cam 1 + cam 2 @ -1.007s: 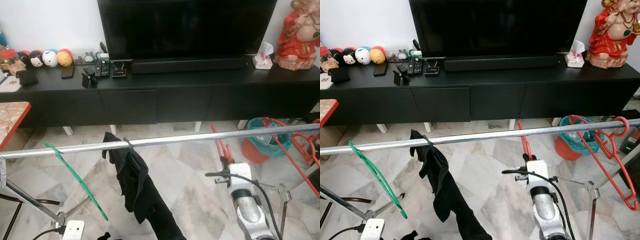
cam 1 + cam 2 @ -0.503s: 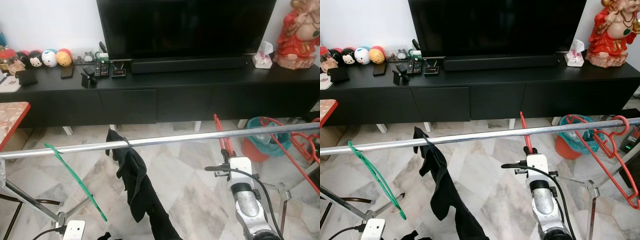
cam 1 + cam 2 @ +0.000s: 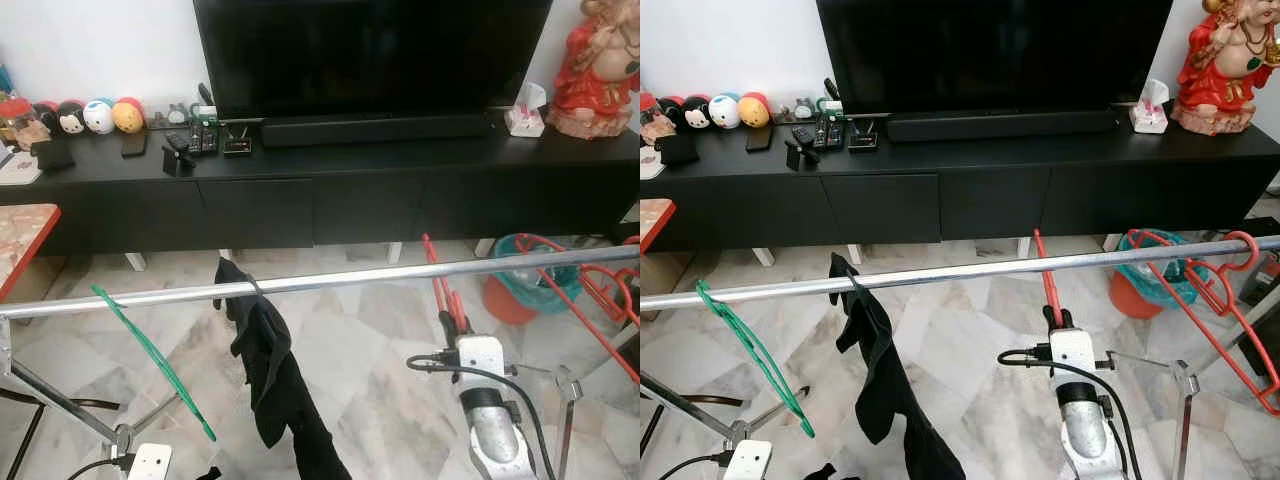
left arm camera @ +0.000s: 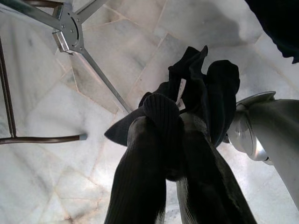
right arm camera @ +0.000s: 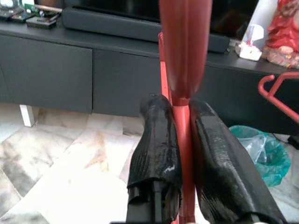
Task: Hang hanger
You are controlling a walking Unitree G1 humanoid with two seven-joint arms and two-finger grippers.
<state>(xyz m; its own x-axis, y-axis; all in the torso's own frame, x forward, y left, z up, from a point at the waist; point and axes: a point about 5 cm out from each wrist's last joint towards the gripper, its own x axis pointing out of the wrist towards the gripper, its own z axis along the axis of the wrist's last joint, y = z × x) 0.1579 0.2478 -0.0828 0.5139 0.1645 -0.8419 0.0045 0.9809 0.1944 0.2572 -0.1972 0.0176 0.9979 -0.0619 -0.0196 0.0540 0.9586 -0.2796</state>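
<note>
From the head views, you see your right gripper raising a red hanger just under the metal rail. Its wrist view shows fingers clamped on the hanger. Your left gripper pinches black cloth. No writing is legible.

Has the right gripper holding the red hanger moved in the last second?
Hardly. The right gripper, shut on the red hanger, is still just under the metal rail.
</note>
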